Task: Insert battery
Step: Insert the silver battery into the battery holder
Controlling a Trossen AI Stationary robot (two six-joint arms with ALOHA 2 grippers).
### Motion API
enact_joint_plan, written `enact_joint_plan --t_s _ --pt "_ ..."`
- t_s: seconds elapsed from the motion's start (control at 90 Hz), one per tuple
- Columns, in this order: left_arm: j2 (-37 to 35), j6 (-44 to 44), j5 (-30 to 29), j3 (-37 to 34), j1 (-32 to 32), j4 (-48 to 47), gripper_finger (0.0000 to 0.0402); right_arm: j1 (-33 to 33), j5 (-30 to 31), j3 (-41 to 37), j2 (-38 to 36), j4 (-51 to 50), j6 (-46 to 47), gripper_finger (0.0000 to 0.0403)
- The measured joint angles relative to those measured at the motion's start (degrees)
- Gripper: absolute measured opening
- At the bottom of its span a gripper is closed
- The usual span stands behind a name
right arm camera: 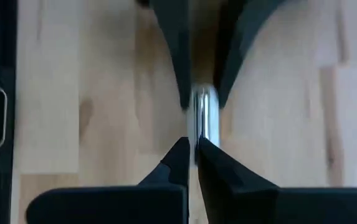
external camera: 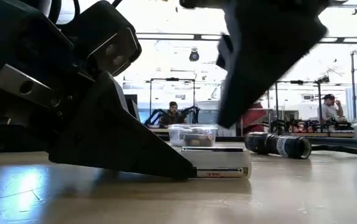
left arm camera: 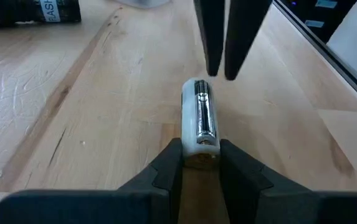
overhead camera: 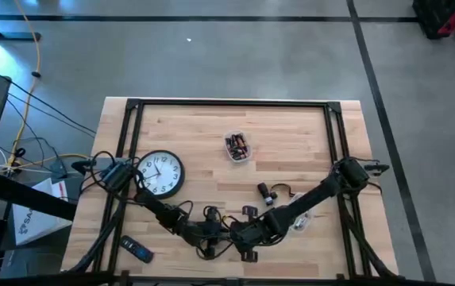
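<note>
At lower centre of the high view, the left hand (left arm camera: 200,155) pins the battery (left arm camera: 200,118) holder flat on the desk (overhead camera: 291,151), steadying it for the right hand (left arm camera: 227,71), nearly closed just above its far end.

"FLASH" on black flashlight (left arm camera: 32,11)

Bright ceiling glare in low view; right wrist view blurred.
</note>
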Motion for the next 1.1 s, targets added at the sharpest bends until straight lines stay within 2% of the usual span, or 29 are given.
enact_joint_plan --t_s 0.289,0.489,0.878,1.1 --pt "0.00 0.00 0.09 0.00 -0.02 -0.01 0.0065 -0.31 2.70 -3.48 0.33 7.74 -1.59 0.0000" --pt "0.00 0.00 0.09 0.00 -0.02 -0.03 0.0065 -0.37 2.40 -6.41 0.33 13.31 -1.39 0.0000" --pt "0.00 0.09 0.09 0.00 -0.02 -0.03 0.0065 -0.66 0.84 -9.06 0.15 15.84 0.62 0.0000" --pt "0.00 0.02 0.16 0.00 0.00 -0.03 0.0065 -0.63 1.14 -5.68 0.02 13.52 -2.39 0.0000"
